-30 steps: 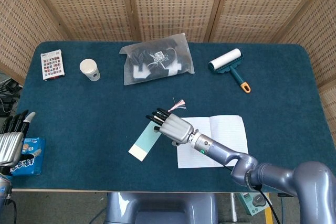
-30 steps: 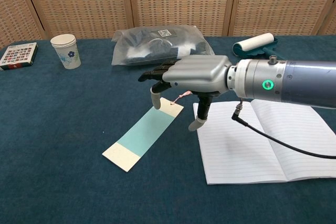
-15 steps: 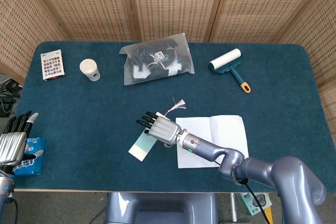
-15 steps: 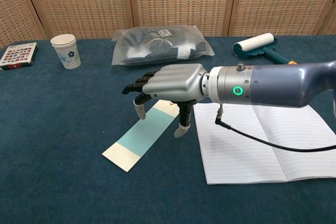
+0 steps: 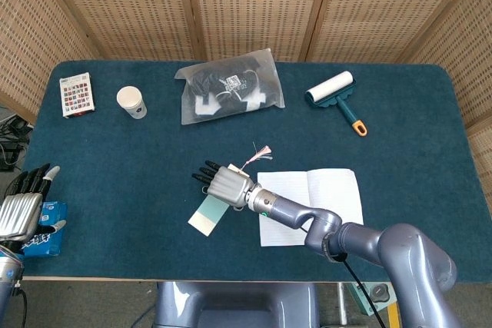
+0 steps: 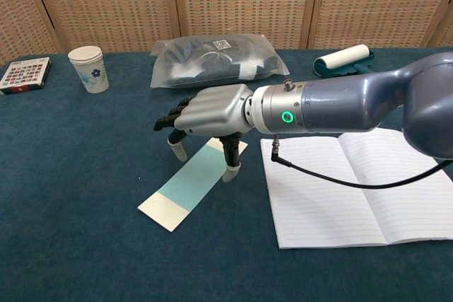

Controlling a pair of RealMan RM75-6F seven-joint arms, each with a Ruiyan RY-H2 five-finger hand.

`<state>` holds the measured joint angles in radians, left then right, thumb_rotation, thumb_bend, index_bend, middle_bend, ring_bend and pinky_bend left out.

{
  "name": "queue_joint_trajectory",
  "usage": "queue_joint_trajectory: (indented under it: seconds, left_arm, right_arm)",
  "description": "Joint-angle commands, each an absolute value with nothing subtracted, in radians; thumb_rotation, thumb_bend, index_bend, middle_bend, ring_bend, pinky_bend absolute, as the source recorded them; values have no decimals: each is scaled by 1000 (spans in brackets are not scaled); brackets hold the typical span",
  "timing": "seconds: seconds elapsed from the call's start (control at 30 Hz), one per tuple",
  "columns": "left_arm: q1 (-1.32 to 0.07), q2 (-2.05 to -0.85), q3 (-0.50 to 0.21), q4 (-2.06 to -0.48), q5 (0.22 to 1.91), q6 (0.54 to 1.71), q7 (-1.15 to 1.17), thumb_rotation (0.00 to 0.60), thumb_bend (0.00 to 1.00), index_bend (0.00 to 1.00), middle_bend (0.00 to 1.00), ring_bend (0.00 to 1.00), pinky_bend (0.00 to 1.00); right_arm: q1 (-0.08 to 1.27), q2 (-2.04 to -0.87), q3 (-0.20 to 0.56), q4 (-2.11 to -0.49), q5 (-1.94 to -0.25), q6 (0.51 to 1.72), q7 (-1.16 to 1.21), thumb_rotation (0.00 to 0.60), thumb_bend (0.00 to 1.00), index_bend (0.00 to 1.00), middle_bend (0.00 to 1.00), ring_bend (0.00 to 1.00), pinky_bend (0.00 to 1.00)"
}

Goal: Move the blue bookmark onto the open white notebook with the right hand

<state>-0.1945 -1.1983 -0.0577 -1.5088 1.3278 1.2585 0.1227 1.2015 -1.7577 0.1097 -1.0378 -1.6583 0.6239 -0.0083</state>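
**Right hand poised over the bookmark, fingers down**

From overhead, the right hand (image 5: 225, 184) covers the upper end of the blue bookmark (image 5: 209, 215), and only the strip's lower part and pale end show below its knuckles. A pink tassel (image 5: 260, 151) pokes out beyond the hand, toward the far side of the table. The chest view fills in what the hand hides: the fingers are spread and pointing downward, one fingertip (image 6: 230, 172) just above the strip's edge and another off its other side. Nothing is gripped; the bookmark lies flat on the blue table (image 6: 71, 196), under and in front of the palm.

The open white notebook (image 6: 354, 189) lies just beside the hand, on its wrist side, and the forearm reaches across above its pages. A cable loops from the wrist down over the paper.

Only the overhead view catches the left hand (image 5: 21, 205), far off at the table's near left edge, fingers extended and apart, holding nothing, next to a blue packet (image 5: 42, 228).
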Motion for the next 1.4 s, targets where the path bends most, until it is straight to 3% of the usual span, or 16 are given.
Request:
queue_joint_trajectory:
  seconds: [0.03, 0.33, 1.4]
  left_arm:
    - [-195, -1199, -57, -1508, 1328, 1258, 121, 600, 47, 0, 0, 0, 0]
    - [-196, -1192, -52, -1515, 1333, 1257, 114, 600, 47, 0, 0, 0, 0]
    - [-206, -1194, -45, -1512, 1333, 1245, 111, 600, 46, 0, 0, 0, 0]
  right_arm:
    - [1210, -1761, 111, -1036, -1640, 607, -30, 600, 169, 384, 0, 0, 101]
    - [1229, -1771, 113, -1044, -1578, 544, -110, 600, 169, 345, 0, 0, 70]
    - [1249, -1824, 109, -1011, -1481, 514, -185, 600, 169, 297, 0, 0, 34]
